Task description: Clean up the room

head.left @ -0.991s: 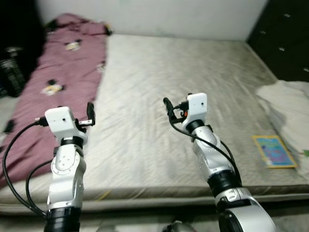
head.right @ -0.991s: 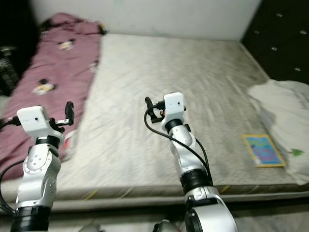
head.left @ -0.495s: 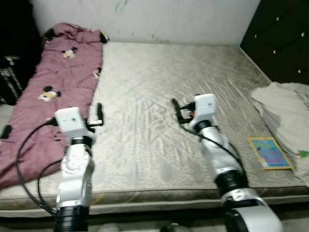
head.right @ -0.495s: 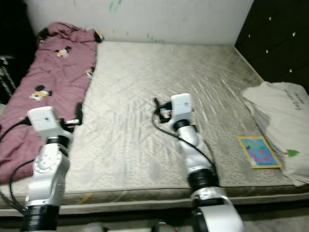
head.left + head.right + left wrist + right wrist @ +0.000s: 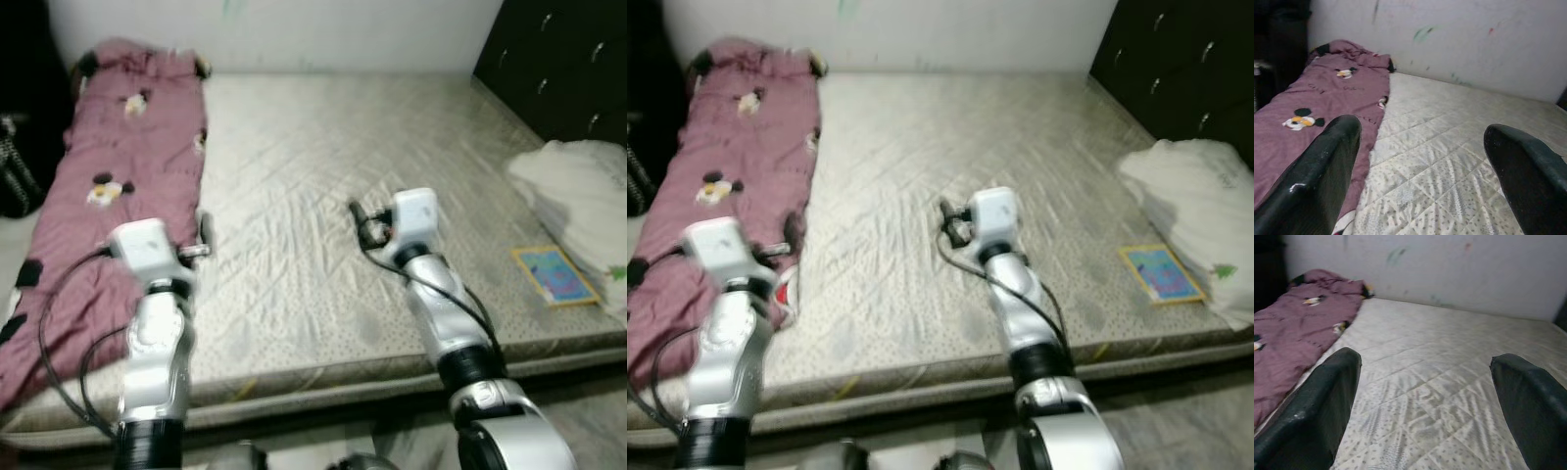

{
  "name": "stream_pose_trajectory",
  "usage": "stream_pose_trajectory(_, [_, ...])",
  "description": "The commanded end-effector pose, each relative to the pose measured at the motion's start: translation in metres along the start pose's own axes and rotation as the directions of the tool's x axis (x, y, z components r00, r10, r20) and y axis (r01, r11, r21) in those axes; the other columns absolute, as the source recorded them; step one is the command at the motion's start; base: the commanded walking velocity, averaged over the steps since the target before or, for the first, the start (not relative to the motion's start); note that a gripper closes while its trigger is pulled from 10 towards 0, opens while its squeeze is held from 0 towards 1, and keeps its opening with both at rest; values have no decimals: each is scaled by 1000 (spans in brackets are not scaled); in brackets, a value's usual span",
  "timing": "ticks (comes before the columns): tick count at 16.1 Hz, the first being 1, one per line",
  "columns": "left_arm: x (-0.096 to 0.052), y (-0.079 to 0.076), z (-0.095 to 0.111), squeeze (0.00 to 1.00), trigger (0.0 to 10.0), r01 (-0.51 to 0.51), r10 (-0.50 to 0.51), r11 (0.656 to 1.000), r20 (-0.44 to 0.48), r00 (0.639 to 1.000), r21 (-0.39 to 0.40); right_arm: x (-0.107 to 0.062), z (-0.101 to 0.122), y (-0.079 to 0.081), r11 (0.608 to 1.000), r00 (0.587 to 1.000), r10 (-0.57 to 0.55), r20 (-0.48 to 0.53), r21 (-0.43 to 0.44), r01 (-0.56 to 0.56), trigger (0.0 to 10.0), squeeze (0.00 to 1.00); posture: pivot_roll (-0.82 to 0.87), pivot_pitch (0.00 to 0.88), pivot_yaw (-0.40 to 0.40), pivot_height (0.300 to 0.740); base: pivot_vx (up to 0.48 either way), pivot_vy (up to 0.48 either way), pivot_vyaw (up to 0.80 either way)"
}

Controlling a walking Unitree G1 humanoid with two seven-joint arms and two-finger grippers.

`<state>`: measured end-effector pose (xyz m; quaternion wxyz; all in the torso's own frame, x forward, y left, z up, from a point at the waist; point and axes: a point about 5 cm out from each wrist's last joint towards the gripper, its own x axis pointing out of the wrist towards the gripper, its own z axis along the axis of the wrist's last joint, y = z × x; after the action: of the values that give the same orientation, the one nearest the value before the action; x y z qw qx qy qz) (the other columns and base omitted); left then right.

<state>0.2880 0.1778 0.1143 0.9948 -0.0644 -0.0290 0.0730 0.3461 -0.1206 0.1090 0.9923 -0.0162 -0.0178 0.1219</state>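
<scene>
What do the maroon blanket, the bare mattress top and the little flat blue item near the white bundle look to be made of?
Maroon blanket: soft woven or fleece fabric, matte, creased, printed with cartoon figures. Mattress: quilted textile with stitched diamond lines and a slight sheen, looking worn. Blue item: thin and flat with a yellow border, probably a paper or card booklet; too blurred to be sure. White bundle: folded cloth, seemingly.

Ahead of our left pincer (image 5: 1420,161) we see a quilted mattress (image 5: 323,166) of pale cloth with a slight sheen, stitched in diamonds. Beside that pincer lies a matt maroon cloth blanket (image 5: 108,176), soft and rumpled. The pincer's fingers (image 5: 1327,171) look like black plastic, faintly glossy. Well off our right pincer (image 5: 1425,396) lies a glossy paper booklet (image 5: 554,275).
</scene>
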Motion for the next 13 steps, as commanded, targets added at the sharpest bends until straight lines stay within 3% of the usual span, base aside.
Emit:
stream_pose_trajectory(1, [2,4,5,0,10000,-5,5,1000,16,1000,9,3,5,3,1000,1000,10,12,3,-10,10000,0,48,0,-65,740,0,480,0])
stream_pose_trajectory(4, [-6,15,12,0,10000,-47,46,999,34,998,27,1,4,2,1000,1000,5,13,3,-5,10000,0,58,0,-56,740,0,480,0])
stream_pose_trajectory(8, [-28,30,3,0,10000,-87,87,994,1,996,70,-7,3,-10,999,999,-43,23,4,43,10000,0,63,0,-52,740,0,480,0])
stream_pose_trajectory(13, [-50,27,-6,0,10000,-55,59,995,-48,997,82,-21,-8,-17,999,999,-53,-11,-10,53,10000,0,65,0,-52,740,0,480,0])
